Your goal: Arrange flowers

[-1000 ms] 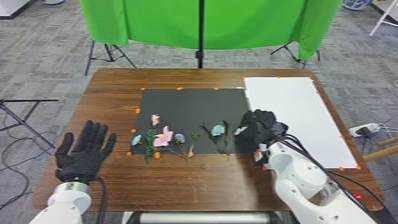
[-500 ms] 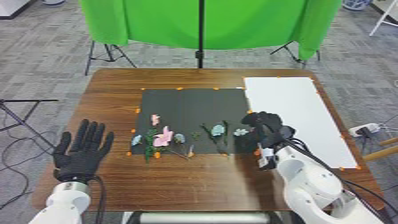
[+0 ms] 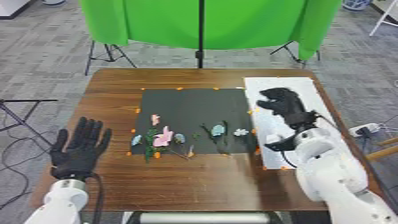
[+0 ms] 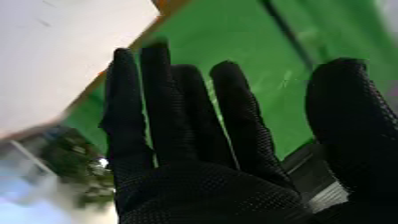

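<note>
Flowers [image 3: 163,136] lie loosely grouped on the dark sheet [image 3: 188,104].
A large pink bloom [image 3: 164,138] lies between a pale blue one [image 3: 136,140] and a grey-blue one [image 3: 180,137]; a light-blue flower [image 3: 218,130] lies near a small whitish one [image 3: 241,132].

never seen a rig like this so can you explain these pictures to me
This is a robot with two white arms. Its left hand and right hand wear black gloves. The head view looks down from its head; the other picture comes from its right wrist.

On the brown table are a dark sheet and a white sheet. Flowers lie on the dark one, including a pink flower and a blue flower. The right hand is over the white sheet. Both hands are open, holding nothing.
</note>
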Controlling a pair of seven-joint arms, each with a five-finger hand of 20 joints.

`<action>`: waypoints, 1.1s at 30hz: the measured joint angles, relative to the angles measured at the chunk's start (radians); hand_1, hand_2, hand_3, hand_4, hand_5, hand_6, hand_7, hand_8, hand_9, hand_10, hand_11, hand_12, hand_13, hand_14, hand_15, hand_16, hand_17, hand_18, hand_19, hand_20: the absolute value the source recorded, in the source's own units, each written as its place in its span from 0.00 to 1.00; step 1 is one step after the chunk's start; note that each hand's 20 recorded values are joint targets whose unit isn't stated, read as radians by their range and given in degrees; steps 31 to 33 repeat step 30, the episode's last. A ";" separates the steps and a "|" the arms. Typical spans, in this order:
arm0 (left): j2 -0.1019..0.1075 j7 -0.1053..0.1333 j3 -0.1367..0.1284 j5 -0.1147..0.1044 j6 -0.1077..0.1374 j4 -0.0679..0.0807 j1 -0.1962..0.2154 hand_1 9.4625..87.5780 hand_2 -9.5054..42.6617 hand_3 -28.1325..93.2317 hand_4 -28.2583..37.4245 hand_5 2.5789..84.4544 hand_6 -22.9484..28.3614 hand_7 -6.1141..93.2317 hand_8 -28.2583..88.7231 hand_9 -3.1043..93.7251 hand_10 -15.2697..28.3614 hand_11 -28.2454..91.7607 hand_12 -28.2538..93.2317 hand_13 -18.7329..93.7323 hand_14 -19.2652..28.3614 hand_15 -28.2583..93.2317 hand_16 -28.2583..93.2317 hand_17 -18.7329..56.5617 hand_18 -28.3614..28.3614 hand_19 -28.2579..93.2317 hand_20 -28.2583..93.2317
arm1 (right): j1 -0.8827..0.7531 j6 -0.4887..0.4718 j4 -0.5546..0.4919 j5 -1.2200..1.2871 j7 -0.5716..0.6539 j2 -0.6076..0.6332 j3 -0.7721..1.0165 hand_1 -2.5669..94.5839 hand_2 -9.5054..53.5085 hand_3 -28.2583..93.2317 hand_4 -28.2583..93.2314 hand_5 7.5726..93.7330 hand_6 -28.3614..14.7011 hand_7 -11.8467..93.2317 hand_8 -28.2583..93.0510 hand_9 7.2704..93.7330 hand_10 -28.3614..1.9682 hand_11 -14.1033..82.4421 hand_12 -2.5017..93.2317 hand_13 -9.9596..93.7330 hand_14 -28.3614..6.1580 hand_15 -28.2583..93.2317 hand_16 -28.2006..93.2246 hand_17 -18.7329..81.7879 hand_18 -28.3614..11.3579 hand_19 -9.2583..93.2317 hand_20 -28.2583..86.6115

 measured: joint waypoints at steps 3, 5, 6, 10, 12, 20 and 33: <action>0.003 0.000 -0.014 0.013 0.006 -0.001 -0.001 0.22 0.49 0.88 0.00 0.54 0.63 0.14 0.16 0.43 0.69 0.38 0.28 0.40 0.68 0.44 0.15 0.17 0.71 0.54 0.33 | 0.011 -0.057 0.038 0.116 -0.124 -0.052 0.110 0.26 0.23 0.92 0.00 0.42 0.58 0.23 0.14 0.37 0.47 0.20 0.13 0.41 0.43 0.31 0.35 0.35 0.29 0.46 0.38; 0.007 -0.006 -0.025 0.051 0.022 -0.005 0.000 0.22 0.49 0.88 0.00 0.52 0.62 0.13 0.16 0.40 0.68 0.37 0.27 0.38 0.65 0.42 0.15 0.17 0.69 0.53 0.32 | 0.026 -0.100 0.078 0.195 -0.202 -0.080 0.168 0.26 0.23 0.93 0.00 0.42 0.59 0.23 0.14 0.37 0.49 0.19 0.13 0.39 0.48 0.30 0.34 0.35 0.32 0.40 0.38; 0.009 -0.011 -0.030 0.084 0.032 -0.008 0.001 0.21 0.49 0.87 0.00 0.50 0.62 0.12 0.16 0.39 0.67 0.36 0.27 0.37 0.64 0.41 0.15 0.17 0.69 0.52 0.31 | 0.034 -0.102 0.096 0.240 -0.220 -0.088 0.184 0.25 0.23 0.93 0.00 0.42 0.60 0.22 0.14 0.37 0.50 0.19 0.12 0.38 0.49 0.29 0.33 0.35 0.33 0.38 0.38; 0.019 -0.024 -0.041 0.267 0.027 -0.008 0.002 0.21 0.48 0.87 0.00 0.46 0.59 0.10 0.17 0.36 0.66 0.34 0.27 0.34 0.59 0.37 0.15 0.18 0.65 0.48 0.30 | 0.041 -0.045 0.136 0.458 -0.229 -0.112 0.219 0.24 0.23 0.94 0.00 0.44 0.73 0.22 0.13 0.38 0.63 0.19 0.11 0.36 0.57 0.29 0.31 0.35 0.41 0.28 0.39; 0.024 -0.026 -0.049 0.365 -0.023 0.004 0.001 0.21 0.46 0.86 0.00 0.44 0.59 0.10 0.17 0.34 0.65 0.33 0.27 0.33 0.58 0.35 0.15 0.18 0.64 0.46 0.29 | 0.031 -0.039 0.148 0.562 -0.263 -0.129 0.243 0.22 0.22 0.95 0.00 0.45 0.76 0.22 0.13 0.38 0.66 0.19 0.10 0.36 0.60 0.29 0.29 0.35 0.44 0.25 0.39; 0.037 -0.001 -0.080 0.551 -0.205 0.040 -0.007 0.20 0.44 0.86 0.00 0.41 0.58 0.08 0.17 0.31 0.62 0.31 0.26 0.30 0.54 0.32 0.15 0.19 0.61 0.42 0.29 | -0.054 -0.221 0.134 0.921 -0.447 -0.200 0.338 0.19 0.23 0.95 0.00 0.43 0.75 0.21 0.13 0.36 0.66 0.18 0.09 0.33 0.62 0.29 0.27 0.34 0.48 0.21 0.38; 0.053 0.050 -0.077 0.485 -0.153 0.009 -0.013 0.20 0.44 0.86 0.00 0.41 0.58 0.09 0.17 0.29 0.62 0.31 0.26 0.31 0.58 0.32 0.16 0.19 0.62 0.42 0.30 | -0.071 -0.197 0.093 1.191 -0.377 -0.186 0.360 0.20 0.25 0.95 0.00 0.45 0.74 0.21 0.13 0.37 0.65 0.19 0.09 0.34 0.61 0.29 0.26 0.34 0.47 0.21 0.38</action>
